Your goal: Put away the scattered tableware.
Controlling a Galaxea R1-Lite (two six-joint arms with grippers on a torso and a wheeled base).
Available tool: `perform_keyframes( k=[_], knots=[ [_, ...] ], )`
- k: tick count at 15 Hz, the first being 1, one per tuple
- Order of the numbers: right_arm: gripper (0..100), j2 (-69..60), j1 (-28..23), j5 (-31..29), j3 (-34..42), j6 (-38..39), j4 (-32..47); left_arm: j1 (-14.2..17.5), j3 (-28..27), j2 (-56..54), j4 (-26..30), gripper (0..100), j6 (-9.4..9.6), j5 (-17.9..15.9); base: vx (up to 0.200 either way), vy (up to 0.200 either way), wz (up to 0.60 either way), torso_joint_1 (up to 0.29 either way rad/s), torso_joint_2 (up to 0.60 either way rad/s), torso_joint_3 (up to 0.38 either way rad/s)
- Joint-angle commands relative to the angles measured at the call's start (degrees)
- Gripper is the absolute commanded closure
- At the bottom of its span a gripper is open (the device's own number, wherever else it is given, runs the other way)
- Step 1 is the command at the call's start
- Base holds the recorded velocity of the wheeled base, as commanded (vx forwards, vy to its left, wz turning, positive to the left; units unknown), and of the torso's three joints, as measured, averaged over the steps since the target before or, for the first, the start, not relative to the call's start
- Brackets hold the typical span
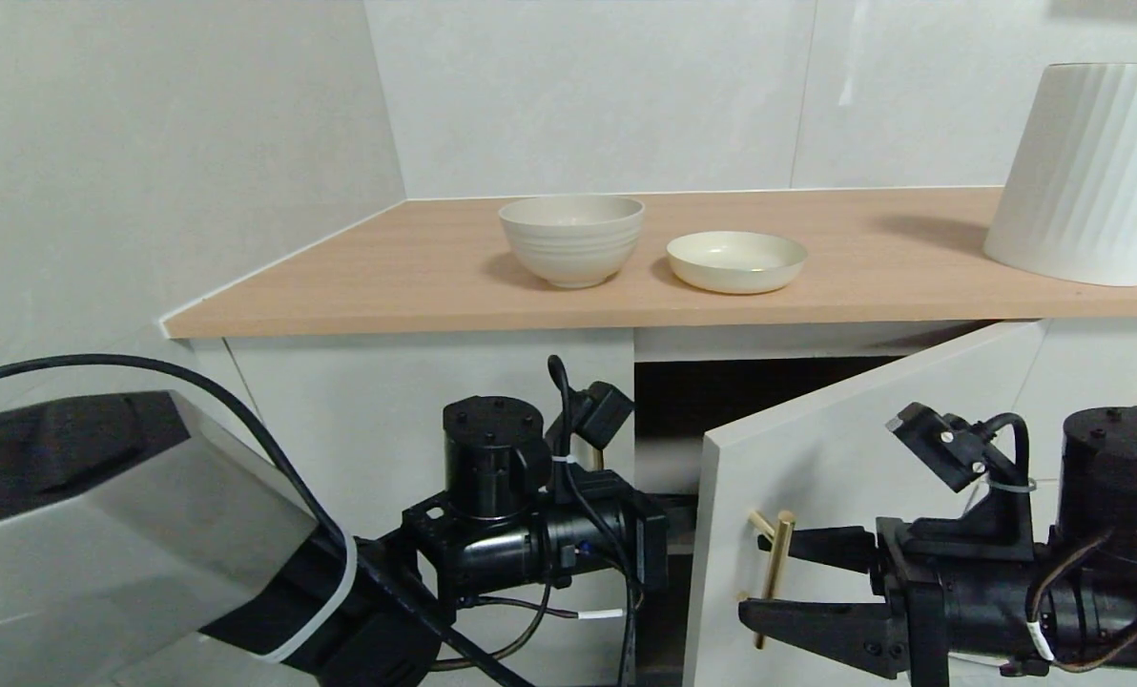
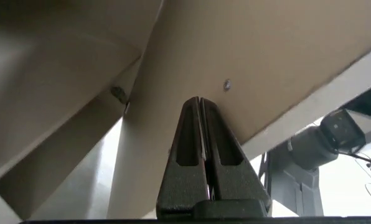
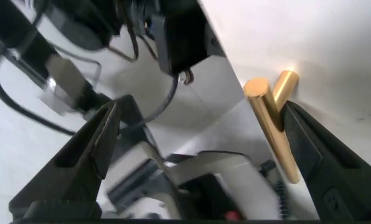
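Observation:
A cream ribbed bowl (image 1: pixel 571 239) and a shallow cream dish (image 1: pixel 736 260) stand side by side on the wooden counter (image 1: pixel 340 286). Below them a white cabinet door (image 1: pixel 816 477) hangs partly open, with a brass bar handle (image 1: pixel 776 563) (image 3: pixel 271 124). My right gripper (image 1: pixel 780 587) (image 3: pixel 201 107) is open, its two fingers straddling the handle without closing on it; the handle lies close to one finger (image 3: pixel 325 165). My left gripper (image 2: pixel 200 102) is shut and empty, its tip close to a white panel. The left arm (image 1: pixel 530 544) sits low beside the cabinet opening.
A tall white ribbed container (image 1: pixel 1088 172) stands at the counter's right end. The dark cabinet opening (image 1: pixel 721 391) lies between the door and the closed left door (image 1: pixel 416 401). White walls close the counter's left side and back.

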Motion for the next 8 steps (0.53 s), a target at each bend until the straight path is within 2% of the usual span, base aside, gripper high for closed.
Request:
perform_keyframes(
  k=[1,3,5,7,8],
  knots=[
    [0,-0.22,-0.18,-2.26,1.10,-3.11,0.11,-0.84,-0.21,1.15,-0.31,100,0.01,-0.13,0.000,0.000,0.00,0.000,0.00,0.000],
    [0,-1.89,-0.18,-8.58,1.28,-5.22,0.55,-0.84,-0.82,2.20,-0.92,100,0.01,-0.05,0.000,0.000,0.00,0.000,0.00,0.000],
    [0,-5.93,-1.41,-10.69,1.28,-5.22,2.66,-0.84,-2.58,2.73,-0.83,100,-0.07,0.04,0.000,0.000,0.00,0.000,0.00,0.000],
    [0,-12.87,-2.99,-10.78,0.05,-5.22,11.53,-0.84,-4.25,2.99,-0.57,100,-0.16,0.04,0.000,0.000,0.00,0.000,0.00,0.000],
    [0,-17.27,-3.61,-10.96,-1.36,-5.31,20.41,-0.92,-4.95,2.82,0.40,100,-0.16,0.13,0.000,0.000,0.00,0.000,0.00,0.000]
  ],
)
